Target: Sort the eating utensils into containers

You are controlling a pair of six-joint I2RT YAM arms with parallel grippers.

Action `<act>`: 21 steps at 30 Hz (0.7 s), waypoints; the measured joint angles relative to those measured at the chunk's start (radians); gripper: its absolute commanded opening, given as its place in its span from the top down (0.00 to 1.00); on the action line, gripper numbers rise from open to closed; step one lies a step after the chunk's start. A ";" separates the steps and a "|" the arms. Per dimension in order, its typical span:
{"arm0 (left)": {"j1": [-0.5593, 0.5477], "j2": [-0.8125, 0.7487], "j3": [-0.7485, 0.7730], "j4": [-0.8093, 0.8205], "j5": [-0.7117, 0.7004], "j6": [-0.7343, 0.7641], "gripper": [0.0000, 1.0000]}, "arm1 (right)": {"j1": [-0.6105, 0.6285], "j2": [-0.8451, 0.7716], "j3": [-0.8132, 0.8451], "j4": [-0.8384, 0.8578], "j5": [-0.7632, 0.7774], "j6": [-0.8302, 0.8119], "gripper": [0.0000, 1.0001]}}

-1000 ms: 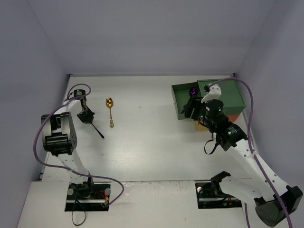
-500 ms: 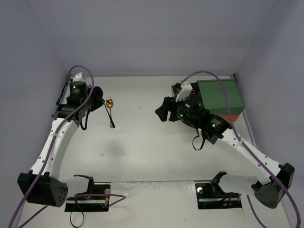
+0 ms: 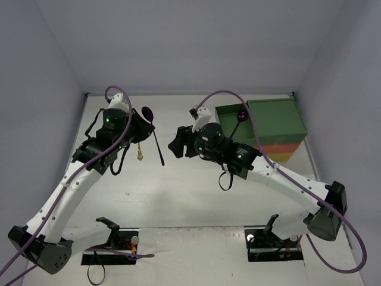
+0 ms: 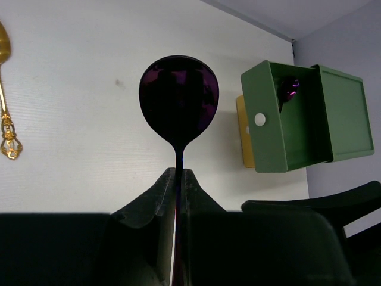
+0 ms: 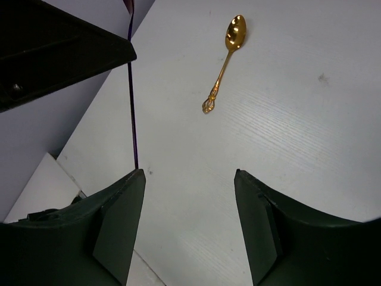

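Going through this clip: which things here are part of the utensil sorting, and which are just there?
Part of the job:
- purple spoon, clamped in the left gripper
- gold spoon, lying loose
- purple piece inside the open green drawer
- drawer stack
- right gripper, open and empty

Just there:
- purple cables
- arm base plates

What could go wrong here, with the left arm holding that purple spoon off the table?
1. The left pincer pinches the purple spoon only by its thin handle, so it may pivot or slip on the way to the green drawer.
2. The open right pincer sits close to the spoon's handle end. It could bump the handle and knock the spoon loose.
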 measured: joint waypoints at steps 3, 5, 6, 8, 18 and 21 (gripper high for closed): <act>-0.038 0.001 0.000 0.005 -0.024 -0.006 1.00 | 0.018 0.024 0.014 0.009 0.020 0.008 0.50; -0.067 0.001 0.000 0.010 -0.040 -0.008 1.00 | 0.028 0.038 0.026 0.012 0.032 0.013 0.53; -0.077 0.001 0.000 0.012 -0.046 -0.009 1.00 | 0.032 0.044 0.032 0.013 0.036 0.015 0.54; -0.090 0.001 0.000 0.016 -0.057 -0.011 1.00 | 0.038 0.055 0.044 0.017 0.043 0.017 0.54; -0.129 0.003 0.000 0.018 -0.081 -0.021 1.00 | 0.044 0.101 0.085 0.030 0.054 0.015 0.64; -0.137 0.007 0.000 0.018 -0.082 -0.021 1.00 | 0.045 0.118 0.092 0.031 0.055 0.011 0.72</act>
